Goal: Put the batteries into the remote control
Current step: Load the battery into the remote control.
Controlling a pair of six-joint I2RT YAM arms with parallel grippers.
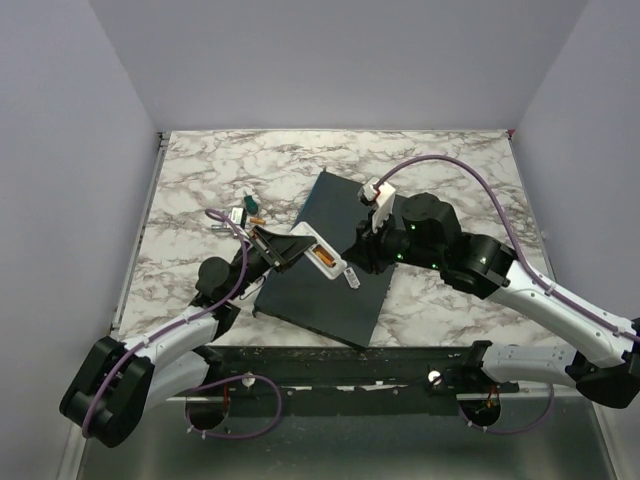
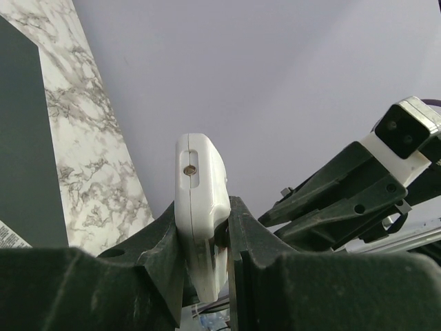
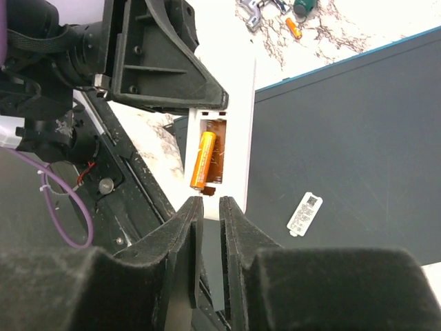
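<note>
My left gripper [image 1: 288, 248] is shut on the white remote control [image 1: 306, 241] and holds it over the dark grey slab [image 1: 320, 300], with the battery bay facing up. In the left wrist view the remote [image 2: 200, 179] stands edge-on between the jaws of that gripper [image 2: 203, 207]. In the right wrist view one orange battery [image 3: 202, 161] lies slanted in the bay of the remote [image 3: 238, 131], its near end sticking out. My right gripper [image 3: 210, 203] is just short of that end, its jaws a narrow gap apart and empty. A second battery [image 3: 293, 27] lies on the marble.
The small white battery cover [image 3: 304, 213] lies on the slab [image 3: 344, 124] to the right of the remote. A silver piece [image 3: 251, 14] and a green object [image 3: 303, 5] lie by the loose battery, left of the slab. The right arm's fingers [image 2: 331, 200] are close to the remote.
</note>
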